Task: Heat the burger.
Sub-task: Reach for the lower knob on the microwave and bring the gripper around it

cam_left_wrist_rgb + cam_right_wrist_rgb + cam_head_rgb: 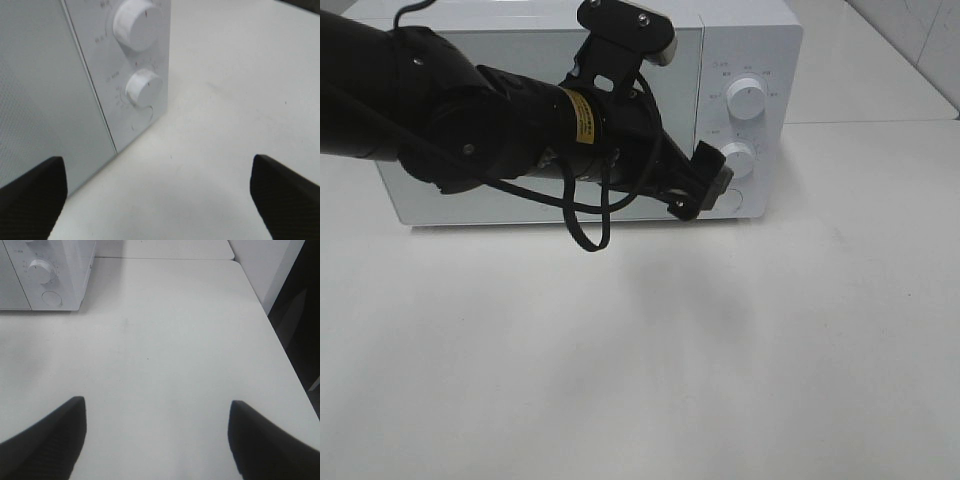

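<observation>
At the front of the white boxy microwave oven (760, 50), near its lower right corner, my L claw (701, 186) hangs w/ fingers wide apart, holding nothing. It's just by the lower round white knob (738, 158) and the round push btn (142, 117). A 2nd white knob (748, 98) sits above. Door's shut. My big black L arm (470, 130) blocks most of the door from the high cam. My R claw (156, 404) is spread wide too, over the white table (165, 340). Can't see the burger in any view.
</observation>
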`<action>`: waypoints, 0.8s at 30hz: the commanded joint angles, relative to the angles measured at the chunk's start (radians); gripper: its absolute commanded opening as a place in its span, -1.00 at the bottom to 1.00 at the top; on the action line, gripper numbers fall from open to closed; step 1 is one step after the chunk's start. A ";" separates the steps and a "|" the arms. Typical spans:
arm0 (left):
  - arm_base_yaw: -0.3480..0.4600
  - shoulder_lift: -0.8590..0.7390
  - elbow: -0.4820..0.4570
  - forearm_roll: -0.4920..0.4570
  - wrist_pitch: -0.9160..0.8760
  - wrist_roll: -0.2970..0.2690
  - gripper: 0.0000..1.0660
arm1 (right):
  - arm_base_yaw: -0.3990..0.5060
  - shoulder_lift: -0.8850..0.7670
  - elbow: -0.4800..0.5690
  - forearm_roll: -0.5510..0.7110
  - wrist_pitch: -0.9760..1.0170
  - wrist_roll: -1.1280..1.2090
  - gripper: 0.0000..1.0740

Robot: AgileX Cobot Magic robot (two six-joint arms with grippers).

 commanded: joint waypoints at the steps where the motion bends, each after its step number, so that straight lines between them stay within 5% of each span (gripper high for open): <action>1: -0.024 -0.042 0.002 -0.005 0.115 -0.007 0.76 | -0.006 -0.026 0.000 0.003 -0.005 -0.005 0.41; 16: -0.053 -0.201 0.002 -0.088 0.648 -0.003 0.75 | -0.006 -0.026 0.000 0.003 -0.005 -0.005 0.41; 24: -0.051 -0.232 0.002 -0.048 0.935 -0.002 0.75 | -0.006 -0.026 0.000 0.003 -0.005 -0.005 0.41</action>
